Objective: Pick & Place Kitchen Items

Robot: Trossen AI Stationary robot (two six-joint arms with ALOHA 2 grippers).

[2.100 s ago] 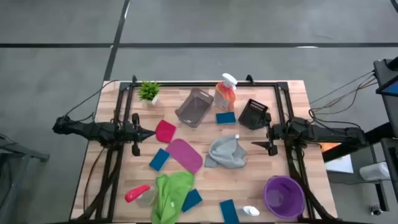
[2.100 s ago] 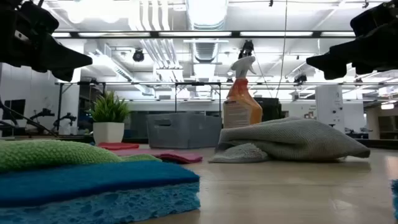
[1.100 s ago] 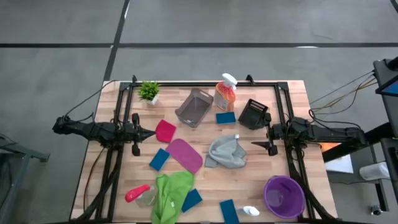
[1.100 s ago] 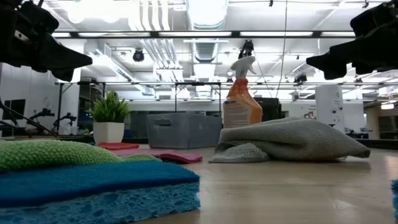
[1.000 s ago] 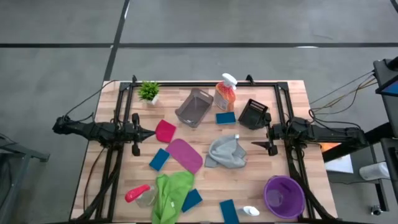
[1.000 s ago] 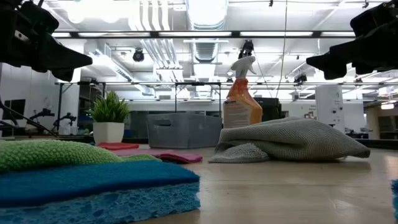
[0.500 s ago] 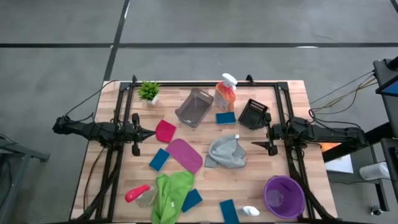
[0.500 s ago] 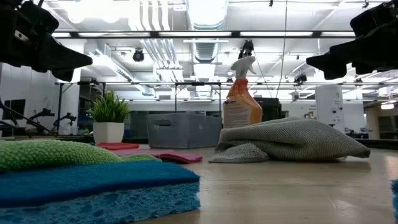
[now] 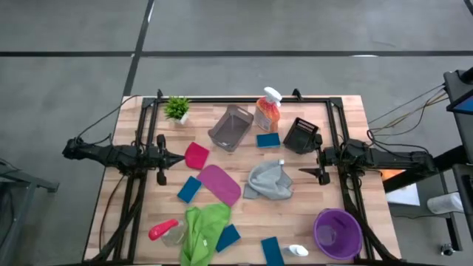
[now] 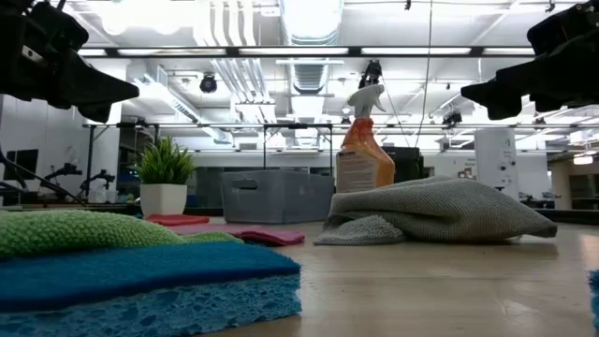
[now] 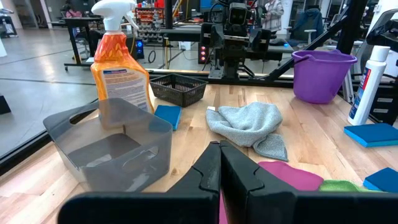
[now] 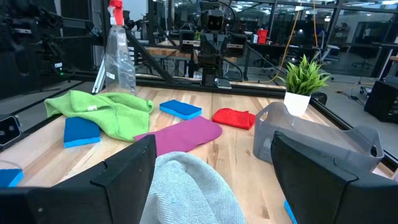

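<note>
1. The left gripper (image 9: pixel 179 157) is at the left edge of the table (image 9: pixel 347 111) in the high view. Its fingers are pressed together and hold nothing.
2. The right gripper (image 9: pixel 303 171) is at the right edge of the table, with its fingers spread wide and nothing between them.
3. The grey cloth (image 9: pixel 269 180) lies crumpled in the middle of the frame, just left of the right gripper.
4. The orange spray bottle (image 9: pixel 268 109) stands upright at the upper middle, between the grey bin (image 9: pixel 230 127) and the black basket (image 9: pixel 301 135). One blue sponge (image 9: pixel 268 140) lies just below the bottle.
5. The red cloth (image 9: pixel 196 156) and the magenta cloth (image 9: pixel 219 183) lie left of centre, with another blue sponge (image 9: pixel 189 189) touching the magenta cloth.
6. The green cloth (image 9: pixel 202 230) is at the lower left, beside the red-topped bottle (image 9: pixel 165 231).
7. The purple bucket (image 9: pixel 338 233) stands at the lower right.
</note>
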